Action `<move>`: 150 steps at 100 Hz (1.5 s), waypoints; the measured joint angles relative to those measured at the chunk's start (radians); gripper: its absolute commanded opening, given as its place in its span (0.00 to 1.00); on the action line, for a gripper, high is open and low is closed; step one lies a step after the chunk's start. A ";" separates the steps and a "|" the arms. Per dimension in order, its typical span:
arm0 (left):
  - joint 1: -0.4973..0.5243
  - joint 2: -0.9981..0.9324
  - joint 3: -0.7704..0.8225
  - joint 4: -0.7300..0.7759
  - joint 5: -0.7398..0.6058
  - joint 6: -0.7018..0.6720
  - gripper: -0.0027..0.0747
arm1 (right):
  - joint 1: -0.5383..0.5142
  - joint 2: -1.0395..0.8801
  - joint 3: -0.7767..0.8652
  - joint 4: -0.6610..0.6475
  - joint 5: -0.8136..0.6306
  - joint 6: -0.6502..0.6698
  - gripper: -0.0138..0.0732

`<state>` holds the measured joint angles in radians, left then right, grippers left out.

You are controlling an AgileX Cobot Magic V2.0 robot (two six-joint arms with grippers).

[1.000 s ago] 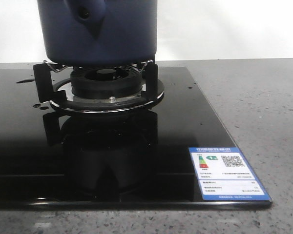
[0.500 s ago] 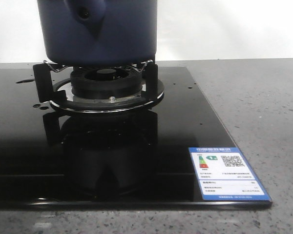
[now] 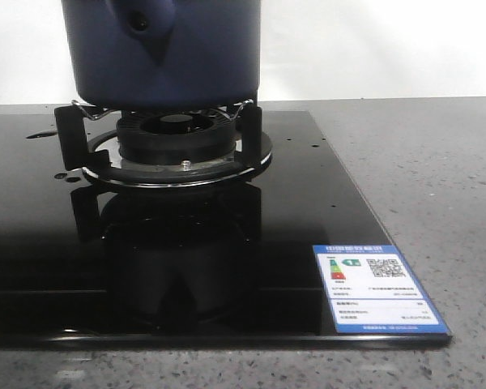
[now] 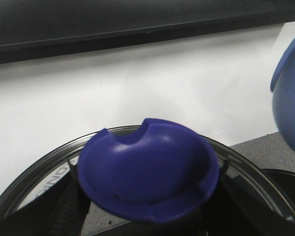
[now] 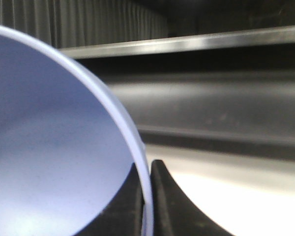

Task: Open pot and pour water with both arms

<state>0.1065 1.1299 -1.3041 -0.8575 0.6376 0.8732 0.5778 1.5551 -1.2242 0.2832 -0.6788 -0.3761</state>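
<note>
A dark navy pot (image 3: 164, 50) sits on the black prongs of a gas burner (image 3: 175, 143), its top cut off by the upper edge of the front view and its short hollow handle stub (image 3: 142, 20) facing the camera. The burner is set in a glossy black glass cooktop (image 3: 227, 267) that mirrors it; a white and blue energy label (image 3: 377, 288) is stuck near the front right corner of the glass. The cooktop lies on a grey speckled table (image 3: 421, 170) with a white wall behind. Neither arm shows in the front view. The left wrist view looks at a glass lid (image 4: 49, 177) with a metal rim and a deep blue cupped knob (image 4: 147, 174) close to the camera; dark shapes flank the knob, but whether the left fingers are clamped on it cannot be told. At the edge of that view is part of a lighter blue bowl (image 4: 291, 98). In the right wrist view, the same pale periwinkle bowl (image 5: 54, 162) fills much of the frame, and the two black right fingers (image 5: 160, 201) are pressed together on its thin rim, one inside and one outside.
</note>
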 measured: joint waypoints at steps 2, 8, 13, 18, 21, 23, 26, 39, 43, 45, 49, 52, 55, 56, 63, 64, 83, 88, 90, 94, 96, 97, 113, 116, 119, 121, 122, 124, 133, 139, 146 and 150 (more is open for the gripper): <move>0.000 0.000 0.000 0.000 0.000 0.000 0.48 | 0.000 -0.002 0.000 0.000 0.012 0.000 0.11; 0.000 0.000 0.000 0.000 0.000 0.000 0.48 | 0.000 -0.008 -0.004 0.000 0.055 0.000 0.11; 0.000 0.000 0.000 0.000 0.000 0.000 0.48 | 0.000 -0.012 -0.018 0.000 0.111 0.000 0.11; -0.002 0.000 0.000 0.000 0.000 0.000 0.48 | -0.002 -0.015 -0.046 0.000 0.182 0.000 0.11; -0.006 0.000 0.000 -0.001 0.000 0.000 0.48 | -0.007 -0.016 -0.064 0.000 0.243 0.000 0.11; -0.009 0.000 0.000 -0.001 0.000 0.000 0.48 | -0.009 -0.017 -0.079 0.000 0.269 0.000 0.11; -0.015 0.000 0.000 -0.001 0.000 0.000 0.48 | -0.015 -0.017 -0.099 0.000 0.339 0.000 0.11; -0.058 0.000 0.000 -0.001 0.000 0.000 0.48 | -0.084 -0.017 -0.219 0.047 0.644 0.000 0.11; -0.071 0.000 0.000 -0.001 0.000 0.000 0.48 | -0.120 -0.017 -0.255 0.066 0.765 0.000 0.11; -0.079 0.000 0.000 -0.001 0.000 0.000 0.48 | -0.133 -0.017 -0.277 0.075 0.827 0.000 0.11; -0.094 0.000 0.000 -0.001 0.000 0.000 0.48 | -0.177 -0.017 -0.318 0.086 0.954 0.006 0.11; -0.108 0.000 0.000 -0.004 0.000 0.000 0.48 | -0.216 -0.017 -0.345 0.088 1.040 0.014 0.11; -0.122 0.000 0.000 -0.005 0.000 0.000 0.48 | -0.249 -0.017 -0.369 0.089 1.126 0.030 0.11; -0.125 0.000 0.000 -0.006 0.000 0.000 0.48 | -0.257 -0.017 -0.380 0.089 1.168 0.033 0.11; -0.151 0.000 0.000 -0.013 0.000 0.000 0.48 | -0.343 -0.020 -0.423 0.091 1.368 0.071 0.11; -0.153 0.000 0.000 -0.016 0.000 0.000 0.48 | -0.361 -0.020 -0.426 0.091 1.387 0.074 0.11; -0.207 0.000 0.000 -0.051 0.000 0.000 0.48 | -0.574 -0.018 -0.429 0.054 1.831 0.124 0.11; -0.219 0.004 0.000 -0.060 0.000 0.000 0.48 | -0.611 -0.017 -0.401 0.040 1.880 0.131 0.11; -0.225 0.004 0.000 -0.064 0.000 0.000 0.48 | -0.624 -0.016 -0.386 0.034 1.893 0.134 0.11; -0.228 0.008 0.000 -0.073 0.000 0.000 0.48 | -0.644 -0.014 -0.351 0.022 1.906 0.137 0.11; -0.230 0.011 0.000 -0.076 0.000 0.000 0.48 | -0.649 -0.012 -0.332 0.015 1.906 0.137 0.11; -0.232 0.013 0.000 -0.083 0.000 0.000 0.48 | -0.653 -0.012 -0.325 0.012 1.906 0.139 0.11; -0.234 0.033 0.000 -0.110 0.000 0.000 0.48 | -0.663 -0.006 -0.197 -0.029 1.863 0.141 0.11; -0.234 0.036 0.000 -0.110 0.000 0.000 0.48 | -0.663 -0.006 -0.181 -0.032 1.850 0.141 0.11; -0.234 0.037 0.000 -0.111 0.000 0.000 0.48 | -0.663 -0.006 -0.164 -0.035 1.834 0.141 0.11; -0.234 0.037 0.000 -0.111 0.000 0.000 0.48 | -0.663 -0.006 -0.155 -0.036 1.828 0.141 0.11; -0.234 0.039 0.000 -0.112 0.000 0.000 0.48 | -0.663 -0.006 -0.152 -0.036 1.823 0.141 0.11; -0.234 0.039 0.000 -0.112 -0.002 0.000 0.48 | -0.663 -0.006 -0.144 -0.036 1.814 0.141 0.11; -0.234 0.041 0.000 -0.114 -0.002 0.000 0.48 | -0.663 0.001 -0.125 -0.040 1.783 0.141 0.11; -0.234 0.042 0.000 -0.114 -0.003 0.000 0.48 | -0.663 0.009 -0.121 -0.042 1.772 0.141 0.11; -0.234 0.043 0.000 -0.114 -0.003 0.000 0.48 | -0.663 0.018 -0.118 -0.042 1.766 0.141 0.11; -0.234 0.043 0.000 -0.114 -0.003 0.000 0.48 | -0.663 0.025 -0.117 -0.042 1.764 0.141 0.11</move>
<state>-0.1276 1.1734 -1.3041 -0.9710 0.6345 0.8732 -0.0848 1.5802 -1.3409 0.2411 1.0855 -0.2350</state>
